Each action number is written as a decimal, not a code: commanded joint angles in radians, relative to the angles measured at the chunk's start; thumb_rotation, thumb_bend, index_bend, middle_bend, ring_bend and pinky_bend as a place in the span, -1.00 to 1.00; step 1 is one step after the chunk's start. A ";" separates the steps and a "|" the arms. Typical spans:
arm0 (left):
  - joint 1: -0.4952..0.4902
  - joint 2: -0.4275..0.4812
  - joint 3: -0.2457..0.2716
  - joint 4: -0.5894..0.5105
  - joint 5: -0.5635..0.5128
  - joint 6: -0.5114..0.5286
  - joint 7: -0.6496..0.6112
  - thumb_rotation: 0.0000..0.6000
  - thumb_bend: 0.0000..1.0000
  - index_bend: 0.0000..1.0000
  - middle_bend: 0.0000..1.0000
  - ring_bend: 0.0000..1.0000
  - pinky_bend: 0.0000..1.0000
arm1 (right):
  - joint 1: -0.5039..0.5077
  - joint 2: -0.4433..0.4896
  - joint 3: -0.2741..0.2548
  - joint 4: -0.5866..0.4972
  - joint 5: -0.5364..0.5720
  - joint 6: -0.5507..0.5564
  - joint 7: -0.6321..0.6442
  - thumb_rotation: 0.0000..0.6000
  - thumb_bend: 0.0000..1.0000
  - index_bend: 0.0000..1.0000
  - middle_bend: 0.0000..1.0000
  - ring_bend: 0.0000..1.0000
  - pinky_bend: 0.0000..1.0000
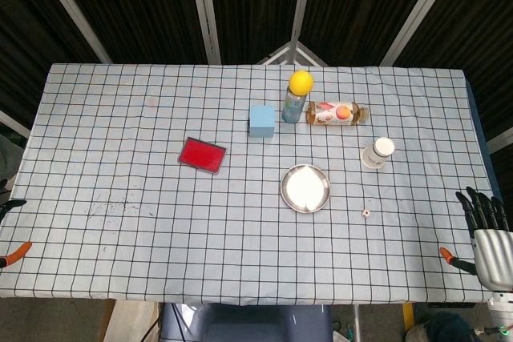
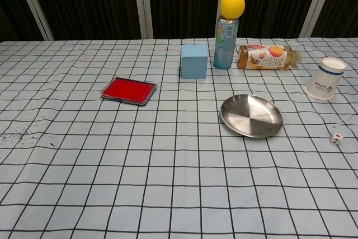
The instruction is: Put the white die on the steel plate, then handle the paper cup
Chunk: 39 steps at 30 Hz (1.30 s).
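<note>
- Right hand (image 1: 484, 234) sits off the table's right edge at the near corner, dark fingers pointing up and spread a bit, nothing in them. Only the head view catches it.
- Left hand just pokes in at the far left edge of the head view.
- Just left of the right hand, its own orange thumb tip pokes out over the table.
- The die (image 1: 365, 214) is the closest task thing to the hand: further left and slightly farther out, lying alone on the checked cloth, not touching anything.
- The plate (image 1: 304, 188) is further left again and a little beyond the die, near it but clearly apart. Nothing on it.
- The cup (image 1: 377, 152) is past the die, further from the hand, standing upside down with its open mouth on the table.
- Beyond the cup, a juice bottle (image 1: 337, 113) lies on its side.
- Just left of that, a can (image 1: 294, 105) stands upright with a yellow ball (image 1: 300, 82) sitting on top.
- A blue cube (image 1: 260, 120) is beside the can, left of it.
- Way off to the left of the plate, a flat red case (image 1: 201, 154).
</note>
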 commanded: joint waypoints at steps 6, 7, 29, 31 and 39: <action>-0.001 -0.006 0.005 -0.001 0.014 0.000 0.021 1.00 -0.41 -0.52 -1.00 -1.00 -0.95 | -0.001 -0.013 0.013 -0.005 0.023 0.002 0.026 1.00 -0.75 -0.73 -0.93 -0.93 -1.00; -0.002 -0.007 0.004 -0.001 0.012 -0.002 0.022 1.00 -0.41 -0.52 -1.00 -1.00 -0.95 | 0.000 -0.015 0.014 -0.005 0.024 0.001 0.026 1.00 -0.74 -0.70 -0.93 -0.93 -1.00; -0.030 -0.022 -0.001 -0.032 -0.017 -0.072 0.103 1.00 -0.41 -0.52 -1.00 -1.00 -0.95 | 0.194 -0.180 0.068 0.123 0.169 -0.367 0.122 1.00 -0.75 -0.28 -0.93 -0.89 -1.00; -0.031 -0.023 0.000 -0.034 -0.015 -0.074 0.107 1.00 -0.41 -0.51 -1.00 -1.00 -0.95 | 0.212 -0.200 0.083 0.121 0.204 -0.396 0.109 1.00 -0.75 -0.24 -0.93 -0.89 -1.00; -0.033 -0.020 -0.005 -0.033 -0.027 -0.077 0.097 1.00 -0.41 -0.51 -1.00 -1.00 -0.95 | 0.265 -0.271 0.132 0.133 0.333 -0.479 0.076 1.00 -0.75 -0.19 -0.93 -0.89 -1.00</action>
